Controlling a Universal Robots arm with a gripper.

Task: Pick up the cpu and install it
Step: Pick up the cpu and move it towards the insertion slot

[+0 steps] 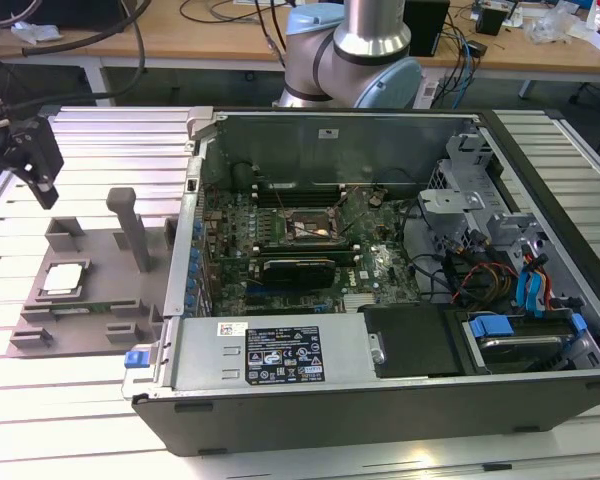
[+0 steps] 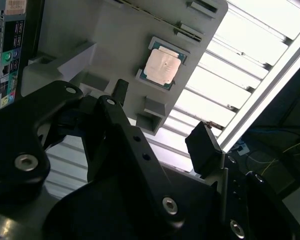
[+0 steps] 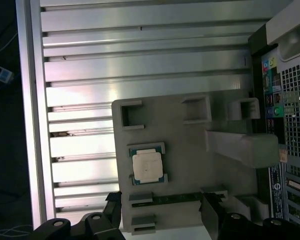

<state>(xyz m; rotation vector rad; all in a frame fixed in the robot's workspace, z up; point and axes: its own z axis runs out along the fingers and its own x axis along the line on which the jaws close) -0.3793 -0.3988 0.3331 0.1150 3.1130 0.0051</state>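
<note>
Exterior view puts the grey tray (image 1: 100, 262) on the slatted metal worktop (image 1: 110, 140), and every place below is told from that tray. The cpu (image 1: 62, 278) lies flat in a square recess of the tray, silvery top up, toward the tray edge farthest from the open computer case (image 1: 280, 355). That case stands just beside the tray, on the exterior view's right of it, lid off, with the motherboard (image 1: 380, 270) and its socket (image 1: 315, 228) showing inside. An upright grey post (image 1: 132, 235) rises from the tray on the side nearer the case. The gripper (image 1: 40, 185) hangs in the air up and to the exterior view's left of the tray, well apart from the cpu and touching nothing.

In both wrist views the cpu (image 2: 161, 68) (image 3: 147, 166) sits in its recess on the tray (image 2: 105, 35) (image 3: 190, 165), with raised blocks of the tray around it. A long dark card (image 3: 175, 198) lies in a slot of the tray just beside the cpu's recess. The gripper (image 2: 162, 112) (image 3: 160, 200) has its two black fingers (image 2: 205, 145) spread apart with nothing between them, and it is clear of both tray and cpu.
</note>
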